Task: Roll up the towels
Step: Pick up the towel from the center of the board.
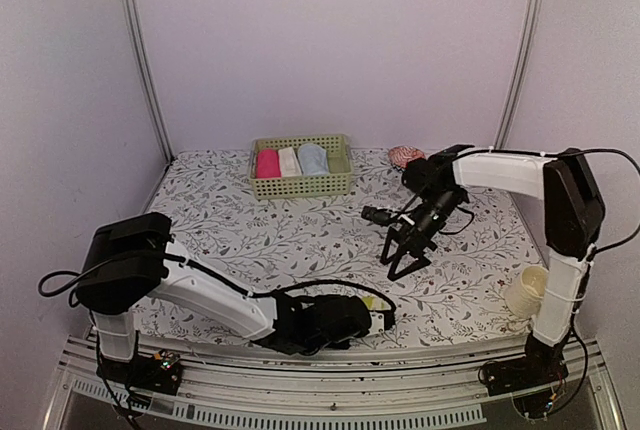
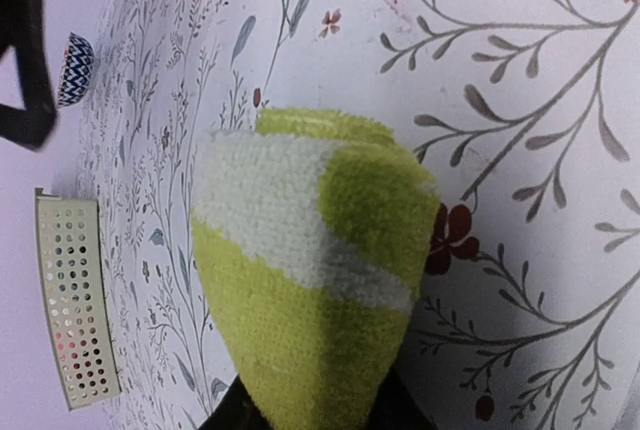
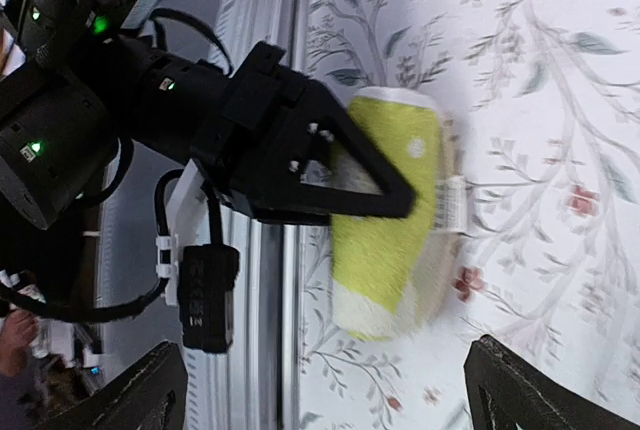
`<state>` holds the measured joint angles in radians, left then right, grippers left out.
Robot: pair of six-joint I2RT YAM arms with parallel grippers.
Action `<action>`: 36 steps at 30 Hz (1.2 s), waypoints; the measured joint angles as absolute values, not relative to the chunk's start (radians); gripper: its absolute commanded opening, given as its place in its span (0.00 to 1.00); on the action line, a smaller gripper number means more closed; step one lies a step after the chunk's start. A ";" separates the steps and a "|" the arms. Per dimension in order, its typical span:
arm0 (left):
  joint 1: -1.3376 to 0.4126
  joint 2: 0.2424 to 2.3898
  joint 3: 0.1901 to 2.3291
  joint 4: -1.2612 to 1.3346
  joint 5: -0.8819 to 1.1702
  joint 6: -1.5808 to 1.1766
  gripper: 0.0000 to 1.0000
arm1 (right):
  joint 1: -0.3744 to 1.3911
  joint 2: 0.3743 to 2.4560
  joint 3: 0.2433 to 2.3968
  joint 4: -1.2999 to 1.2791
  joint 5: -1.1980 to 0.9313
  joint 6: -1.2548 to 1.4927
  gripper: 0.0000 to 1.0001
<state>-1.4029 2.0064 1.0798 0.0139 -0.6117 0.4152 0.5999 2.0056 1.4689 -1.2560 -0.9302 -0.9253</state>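
The yellow-green towel [image 2: 310, 250] with pale shapes is rolled up and lies on the flowered table at the near edge. It also shows in the top view [image 1: 378, 312] and the right wrist view [image 3: 395, 250]. My left gripper [image 1: 372, 320] is shut on it, its jaws pinching the roll's near end [image 2: 310, 412]. The light blue towel [image 1: 313, 159] sits rolled in the green basket [image 1: 300, 187], beside the pink and cream-white rolls. My right gripper [image 1: 405, 258] is open and empty, held above the table's middle right and pointing at the yellow-green roll [image 3: 345, 400].
A small patterned bowl [image 1: 405, 155] stands at the back right, behind the right arm. A cream cup [image 1: 527, 290] stands by the right arm's base. The metal rail [image 1: 330, 390] runs along the near edge, just beside the roll.
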 measured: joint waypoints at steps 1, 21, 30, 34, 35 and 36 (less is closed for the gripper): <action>-1.400 2.005 1.080 0.013 -0.607 0.411 0.11 | 0.580 1.941 1.454 -1.213 -0.884 -0.885 0.99; -1.240 1.906 1.122 -0.051 -0.385 0.269 0.00 | 0.256 1.252 0.844 -0.393 -0.377 -0.466 0.99; -1.122 1.926 1.376 -0.099 -0.319 0.147 0.00 | 0.247 1.284 0.844 -0.365 -0.430 -0.452 0.99; -1.071 1.977 1.514 -0.115 -0.328 0.095 0.00 | 0.247 1.294 0.844 -0.366 -0.443 -0.452 0.99; -1.062 1.990 1.536 -0.120 -0.330 0.086 0.00 | 0.247 1.295 0.844 -0.366 -0.445 -0.452 0.99; -1.049 2.016 1.577 -0.140 -0.331 0.072 0.00 | 0.247 1.296 0.844 -0.366 -0.447 -0.452 0.99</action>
<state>-1.0489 2.0155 1.5772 -0.1402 -0.3305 0.0719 0.2474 1.2961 0.8440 -0.3656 -0.4473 -0.4522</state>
